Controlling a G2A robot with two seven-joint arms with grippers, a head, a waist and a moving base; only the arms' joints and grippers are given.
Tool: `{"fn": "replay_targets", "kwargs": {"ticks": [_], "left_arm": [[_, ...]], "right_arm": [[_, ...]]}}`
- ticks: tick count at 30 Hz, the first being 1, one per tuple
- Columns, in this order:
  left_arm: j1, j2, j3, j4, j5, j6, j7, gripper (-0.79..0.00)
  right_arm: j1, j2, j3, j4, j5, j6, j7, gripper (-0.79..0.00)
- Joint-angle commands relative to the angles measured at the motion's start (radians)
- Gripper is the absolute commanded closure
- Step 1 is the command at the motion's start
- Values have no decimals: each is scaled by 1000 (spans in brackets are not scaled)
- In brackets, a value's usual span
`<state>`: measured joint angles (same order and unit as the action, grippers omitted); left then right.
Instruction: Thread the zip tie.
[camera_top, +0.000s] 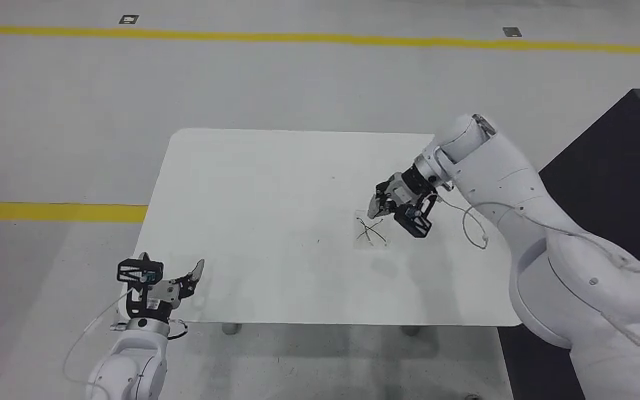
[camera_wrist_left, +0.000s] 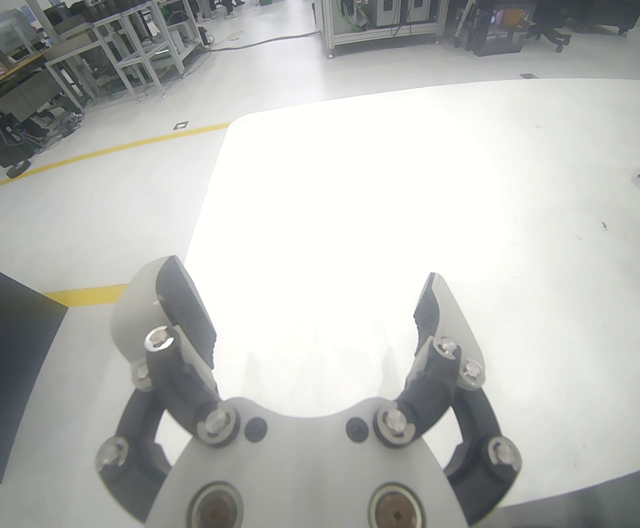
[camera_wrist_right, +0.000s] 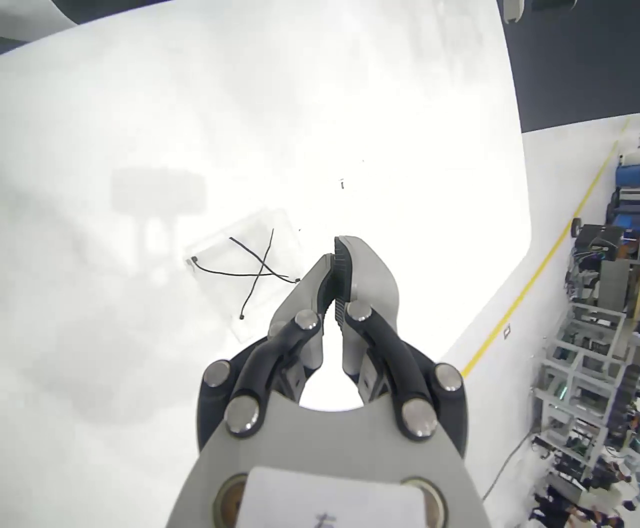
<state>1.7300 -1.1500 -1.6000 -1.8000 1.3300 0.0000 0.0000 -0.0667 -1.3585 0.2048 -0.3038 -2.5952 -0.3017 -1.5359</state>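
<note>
Three thin black zip ties (camera_wrist_right: 259, 274) (camera_top: 371, 232), each with a small head at one end, lie crossed on the white table (camera_top: 260, 200). The right gripper (camera_wrist_right: 334, 250) (camera_top: 377, 209) hangs just beside them, fingers pressed together on nothing. The left gripper (camera_wrist_left: 300, 280) (camera_top: 190, 275) is spread wide and empty at the table's near left corner.

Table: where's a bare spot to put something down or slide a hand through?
The widest free patch is the middle and far side of the table, between the left gripper at the near corner and the zip ties. Crowded: the spot around the crossed ties, with the shut right gripper close by them, and that near corner.
</note>
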Motion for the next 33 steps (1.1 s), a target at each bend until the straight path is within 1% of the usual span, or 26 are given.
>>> {"fn": "replay_targets", "kwargs": {"ticks": [1, 7, 8, 10, 12, 13, 15, 33], "left_arm": [[0, 0, 0, 0, 0, 0, 0, -785], [0, 0, 0, 0, 0, 0, 0, -785], [0, 0, 0, 0, 0, 0, 0, -785], [0, 0, 0, 0, 0, 0, 0, -785], [0, 0, 0, 0, 0, 0, 0, -785], [0, 0, 0, 0, 0, 0, 0, -785], [0, 0, 0, 0, 0, 0, 0, -785], [0, 0, 0, 0, 0, 0, 0, -785]], "right_arm": [[0, 0, 1, -1, -2, 17, 0, 0], [0, 0, 1, -1, -2, 17, 0, 0], [-5, 1, 2, -5, 1, 20, 14, 0], [7, 4, 9, -2, 15, -9, 31, 0], [12, 12, 31, 27, 132, 7, 10, 0], [19, 13, 35, 43, 170, -6, 22, 0], [31, 16, 31, 64, 268, -74, 90, 0], [31, 16, 31, 64, 268, -74, 90, 0]]}}
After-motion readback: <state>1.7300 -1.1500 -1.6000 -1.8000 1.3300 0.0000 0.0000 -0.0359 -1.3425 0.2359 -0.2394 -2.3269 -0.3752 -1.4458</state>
